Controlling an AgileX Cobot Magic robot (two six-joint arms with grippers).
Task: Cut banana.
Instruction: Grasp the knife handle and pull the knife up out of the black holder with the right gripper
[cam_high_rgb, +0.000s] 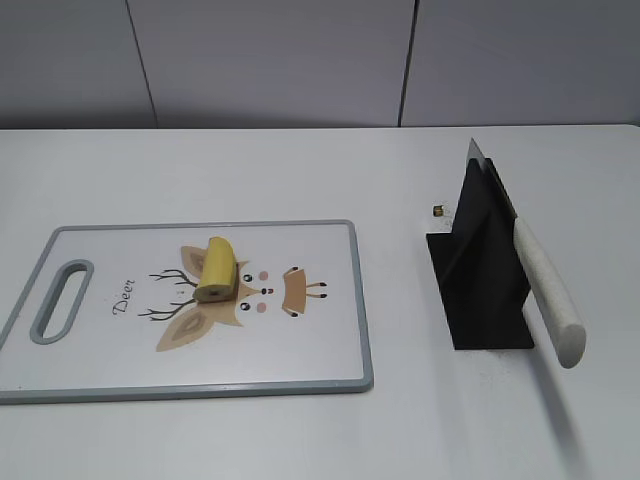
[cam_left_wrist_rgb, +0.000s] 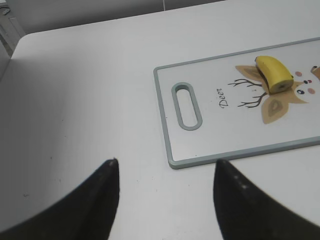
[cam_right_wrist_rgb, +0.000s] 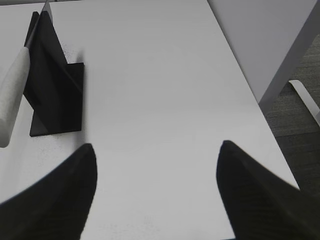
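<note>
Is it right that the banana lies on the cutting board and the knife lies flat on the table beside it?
Not quite. The banana does lie on the board, but the knife rests in a black stand, as the exterior view shows.

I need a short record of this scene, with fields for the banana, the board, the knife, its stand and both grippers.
banana: a short yellow piece lying on the board, with a flat cut end
cutting board: white with grey rim, deer print, handle slot at its left end
knife: pale handle, resting in the stand, blade pointing up and away
knife stand: black, right of the board, apart from it
left gripper: open, empty, near the board's handle end
right gripper: open, empty, over bare table right of the stand
</note>
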